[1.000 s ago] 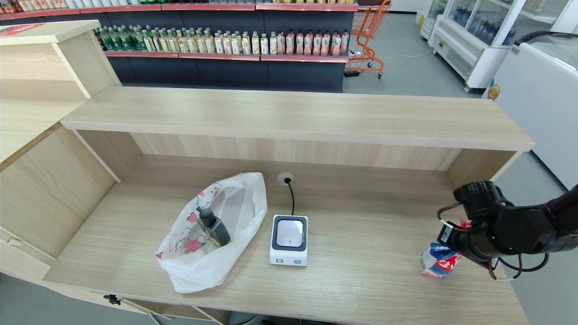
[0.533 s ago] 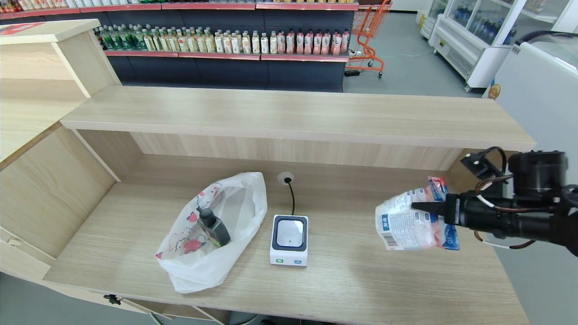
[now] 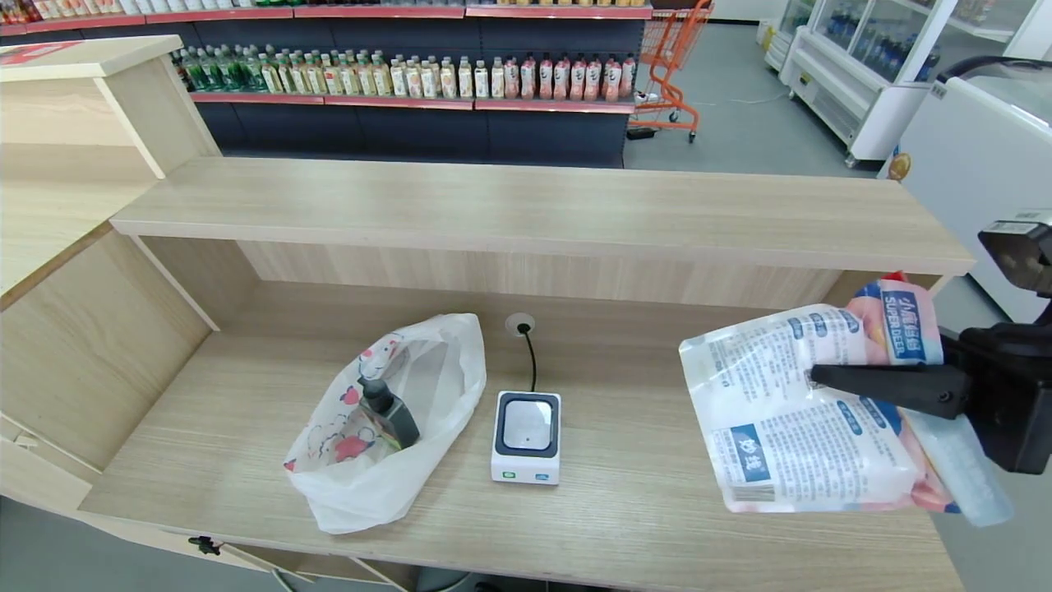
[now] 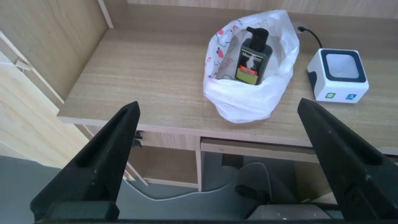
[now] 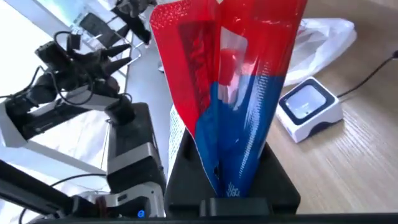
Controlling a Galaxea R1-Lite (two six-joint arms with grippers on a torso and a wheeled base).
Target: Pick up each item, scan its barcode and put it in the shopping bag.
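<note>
White-labelled packet [image 3: 789, 419] in right gripper [image 3: 824, 378]

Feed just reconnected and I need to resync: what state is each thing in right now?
packet: gripped, lifted clear of the counter.
right tool: shut on the packet.
left tool: open, holding nothing.
shopping bag: lying on the counter, mouth open.
pump bottle: standing inside the shopping bag.
scanner: on the counter, window facing up and uncovered, cable attached.

Bottle [image 3: 393, 415] in shopping bag [image 3: 362, 493] left of scanner [image 3: 526, 436]; packet [image 3: 789, 419] right, over counter [image 3: 625, 518].
</note>
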